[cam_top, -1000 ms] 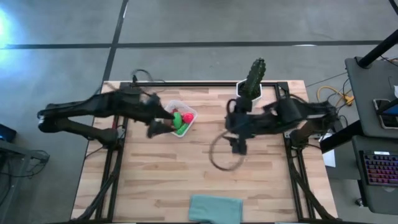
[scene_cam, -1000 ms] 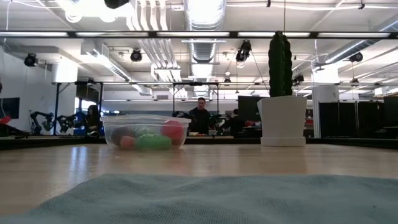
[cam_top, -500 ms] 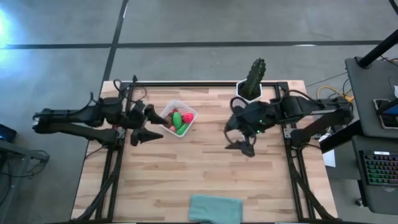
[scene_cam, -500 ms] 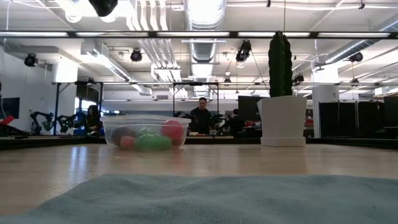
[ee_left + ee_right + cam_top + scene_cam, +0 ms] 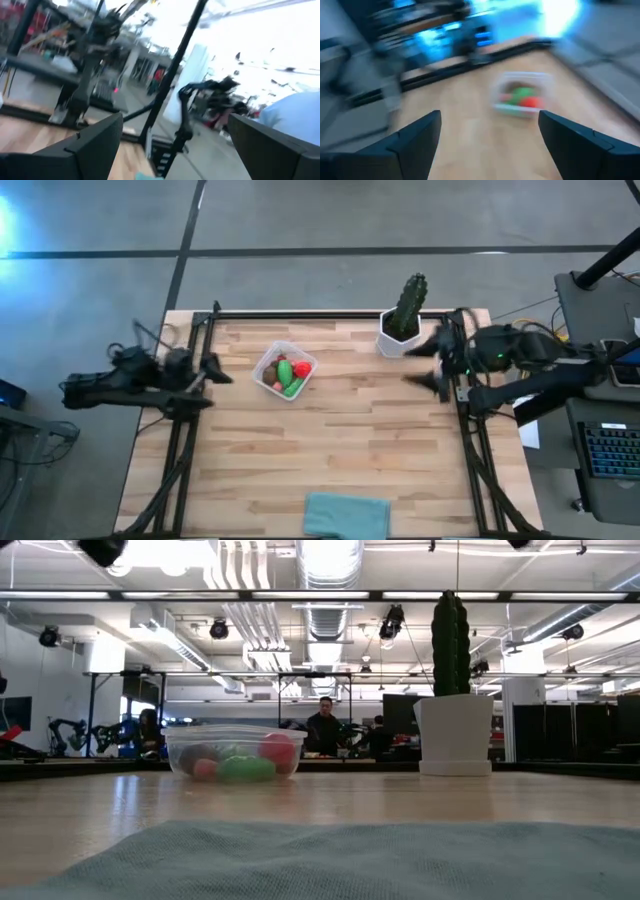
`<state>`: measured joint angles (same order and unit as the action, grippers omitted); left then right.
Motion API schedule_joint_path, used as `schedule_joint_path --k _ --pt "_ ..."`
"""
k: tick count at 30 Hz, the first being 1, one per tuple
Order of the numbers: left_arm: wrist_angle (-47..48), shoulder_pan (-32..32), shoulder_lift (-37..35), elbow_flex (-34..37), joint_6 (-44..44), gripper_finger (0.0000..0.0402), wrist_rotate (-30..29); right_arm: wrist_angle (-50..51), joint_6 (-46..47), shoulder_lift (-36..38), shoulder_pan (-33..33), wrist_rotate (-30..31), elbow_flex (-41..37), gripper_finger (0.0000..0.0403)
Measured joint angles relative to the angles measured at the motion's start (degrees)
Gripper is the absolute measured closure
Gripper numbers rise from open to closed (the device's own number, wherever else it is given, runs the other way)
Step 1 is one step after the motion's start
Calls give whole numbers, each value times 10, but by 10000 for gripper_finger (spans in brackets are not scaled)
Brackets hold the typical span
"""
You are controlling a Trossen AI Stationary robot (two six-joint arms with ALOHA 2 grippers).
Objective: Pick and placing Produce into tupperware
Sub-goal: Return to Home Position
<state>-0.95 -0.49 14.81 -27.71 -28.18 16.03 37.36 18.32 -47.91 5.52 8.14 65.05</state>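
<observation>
Table (image 5: 350,440): wooden slats in a black frame, both arms out at its side edges.

Left gripper (image 5: 218,372): at the left edge of the table, off the surface. In the left wrist view this gripper (image 5: 175,120) has its fingers (image 5: 85,145) spread wide with nothing between them.

Right gripper (image 5: 425,362): at the right edge, blurred. In the right wrist view this gripper (image 5: 489,116) also has its fingers (image 5: 412,140) spread wide and empty.

Cloth (image 5: 345,515): teal, folded, at the near edge, well apart from both grippers. It fills the foreground of the low view (image 5: 350,860).

Cactus (image 5: 408,305): upright in a white pot (image 5: 392,342), just beside the right gripper on its far-edge side. The low view shows the cactus (image 5: 450,640) and the pot (image 5: 455,735) standing straight.

Container (image 5: 262,376): clear, flat on the table, near the left gripper on its inward side but not touching. It is well apart from the right gripper, across the table. The right wrist view looks toward the container (image 5: 499,99).

Toy produce (image 5: 288,372): all inside the container. I see a green piece (image 5: 285,370), a red piece (image 5: 302,368) and a brown piece (image 5: 272,366). In the low view the produce (image 5: 245,768) rests on the container's (image 5: 178,752) floor.

Person (image 5: 322,725): in the room behind the table.
</observation>
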Motion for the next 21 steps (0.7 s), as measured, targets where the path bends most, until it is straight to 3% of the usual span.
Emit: schedule_joint_path --k 2,4,7,12,16,21 --pt "30 0 -43 6 0 56 0 21 36 33 -1 63 -19 77" --pt "41 0 -83 16 3 56 -3 21 78 67 -1 69 -44 77" --pt "51 0 -136 43 28 56 -10 -43 45 114 0 2 -98 77" --pt "45 0 -118 41 67 56 -8 -212 -17 191 0 -136 -214 77" --pt "89 0 -104 49 77 56 -16 -289 -18 246 0 -141 -306 77" --pt "102 0 -111 51 75 56 -15 -309 11 311 0 -125 -395 77"
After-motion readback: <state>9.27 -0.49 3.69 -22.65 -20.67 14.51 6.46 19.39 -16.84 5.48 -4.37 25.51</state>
